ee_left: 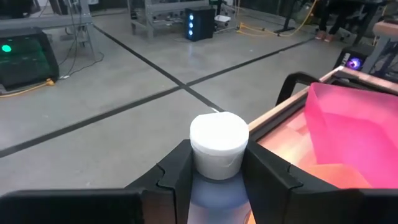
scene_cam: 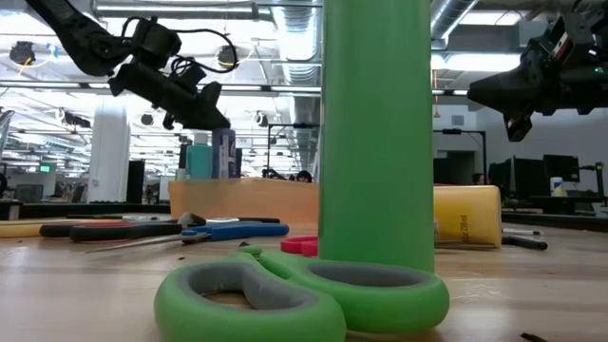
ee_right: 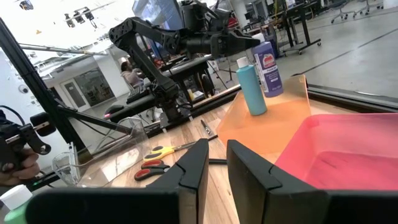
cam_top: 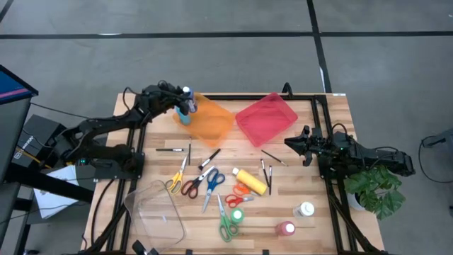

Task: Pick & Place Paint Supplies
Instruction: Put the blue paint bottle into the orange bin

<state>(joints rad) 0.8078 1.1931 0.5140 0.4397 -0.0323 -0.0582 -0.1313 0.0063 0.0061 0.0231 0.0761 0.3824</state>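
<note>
The dark-blue paint bottle with a white cap (ee_left: pixel 217 149) stands upright, long axis vertical, cap up. The left gripper (cam_top: pixel 185 101) pinches it from both sides just below the cap, probably so it can come down without tipping. It sits at about eleven o'clock on the table, over the far-left corner of the shallow orange plastic tray (cam_top: pixel 216 120), just beside a teal bottle with a white cap (ee_right: pixel 252 87) already standing in that tray; whether the blue bottle's base touches the tray floor I cannot tell.

At about one o'clock lies the red plastic tray (cam_top: pixel 267 117). The right gripper (cam_top: pixel 291 142) hangs near three o'clock, its fingers a narrow gap apart and holding nothing, apparently waiting. Scissors, brushes and more bottles lie loose toward six o'clock, among them a yellow bottle lying on its side (cam_top: pixel 252 181).
</note>
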